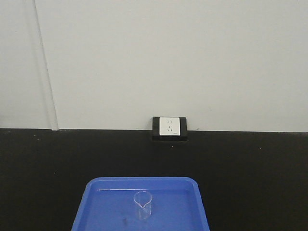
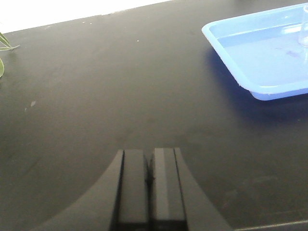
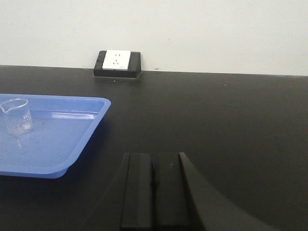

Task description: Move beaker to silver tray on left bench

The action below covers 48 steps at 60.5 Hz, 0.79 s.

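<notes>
Nearest each wrist camera, the left gripper (image 2: 148, 158) and the right gripper (image 3: 152, 162) hang low over the black bench (image 1: 250, 168), each with its two dark fingers pressed together and nothing between them. Beyond them lies the blue tray (image 1: 144, 180), flat on the bench between the two grippers and well apart from both. The beaker (image 1: 142, 206), small and of clear glass, stands upright on the tray floor near its middle, its pouring lip turned toward the front-facing camera, untouched by either gripper. A green leaf tip (image 2: 4, 48) enters at the bench's far left edge. Farther back, a white socket (image 1: 169, 126) in a black housing sits where the bench meets the white wall (image 1: 168, 57).
</notes>
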{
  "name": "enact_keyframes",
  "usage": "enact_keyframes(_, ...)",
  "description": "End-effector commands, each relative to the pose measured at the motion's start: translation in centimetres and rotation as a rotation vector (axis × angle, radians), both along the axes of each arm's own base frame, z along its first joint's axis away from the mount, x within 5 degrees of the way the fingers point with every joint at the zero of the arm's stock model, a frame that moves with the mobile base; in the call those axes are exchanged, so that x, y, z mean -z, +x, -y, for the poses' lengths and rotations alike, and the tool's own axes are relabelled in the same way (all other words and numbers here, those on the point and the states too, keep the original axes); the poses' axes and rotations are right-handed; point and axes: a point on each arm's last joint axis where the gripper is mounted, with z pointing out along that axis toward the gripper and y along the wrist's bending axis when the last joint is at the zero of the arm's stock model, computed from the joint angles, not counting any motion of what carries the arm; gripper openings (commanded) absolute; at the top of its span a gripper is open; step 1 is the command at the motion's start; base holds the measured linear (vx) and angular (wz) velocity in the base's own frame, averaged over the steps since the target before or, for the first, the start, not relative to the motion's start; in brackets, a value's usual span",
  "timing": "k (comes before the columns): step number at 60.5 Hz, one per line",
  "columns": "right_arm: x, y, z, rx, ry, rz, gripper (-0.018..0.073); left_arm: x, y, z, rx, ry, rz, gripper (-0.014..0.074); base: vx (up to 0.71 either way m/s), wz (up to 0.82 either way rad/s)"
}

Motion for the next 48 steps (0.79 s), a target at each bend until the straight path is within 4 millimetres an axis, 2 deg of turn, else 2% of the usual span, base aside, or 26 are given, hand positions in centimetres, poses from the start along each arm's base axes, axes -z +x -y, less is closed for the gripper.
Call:
enact_keyframes(1, -0.6, 0.0, 0.0, -0.003, -0.006, 0.084, -0.0011, -0.1, 0.2, 0.1, 0.013, -0.008, 0.070, 0.0001, 0.00, 0.00)
enact_keyframes(26, -0.6, 0.0, 0.0, -0.003, -0.019, 0.087, -0.0011, -0.1, 0.2, 0.1, 0.013, -0.008, 0.070, 0.0001, 0.00, 0.00)
enact_keyframes(34, -1.4, 0.0, -0.1, -0.013, -0.007, 0.177, -0.0011, -0.1, 0.2, 0.1, 0.013, -0.008, 0.070, 0.0001, 0.00, 0.00)
enact_keyframes(40, -3.2, -0.3, -0.2, -0.026, 0.007, 0.318, -0.0011, -0.1, 0.2, 0.1, 0.013, -0.008, 0.070, 0.0001, 0.00, 0.00)
enact_keyframes(48, -7.8, -0.8, -0.2, -0.027, -0.013, 0.445, -0.0011, -0.1, 0.2, 0.1, 0.013, -0.008, 0.070, 0.0001, 0.00, 0.00)
